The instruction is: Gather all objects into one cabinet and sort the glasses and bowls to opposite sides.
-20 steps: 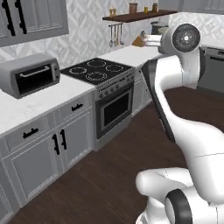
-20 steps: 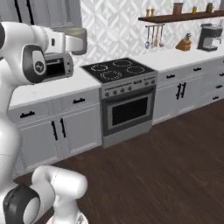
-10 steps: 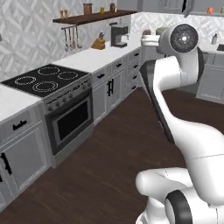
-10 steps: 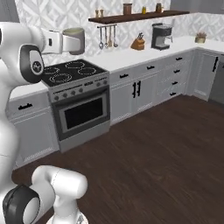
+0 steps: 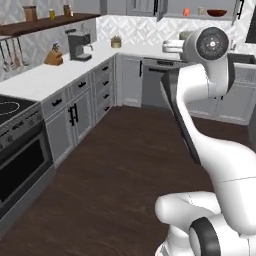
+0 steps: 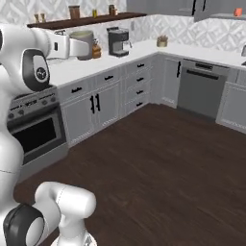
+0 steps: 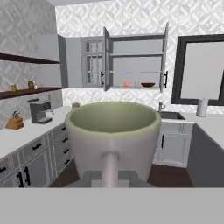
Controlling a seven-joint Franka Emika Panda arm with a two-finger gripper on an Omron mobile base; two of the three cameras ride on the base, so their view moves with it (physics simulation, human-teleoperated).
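The gripper (image 7: 111,175) is clamped on the mug (image 7: 113,133); the open cabinet (image 7: 135,61) lies dead ahead, above it and well apart.

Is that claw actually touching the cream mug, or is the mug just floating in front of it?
Touching. In the hand view the gripper is shut on the cream mug's handle, carrying it in mid-air.

cabinet (image 7: 135,61) doors open – shelf left half free | bowl (image 7: 148,85) right
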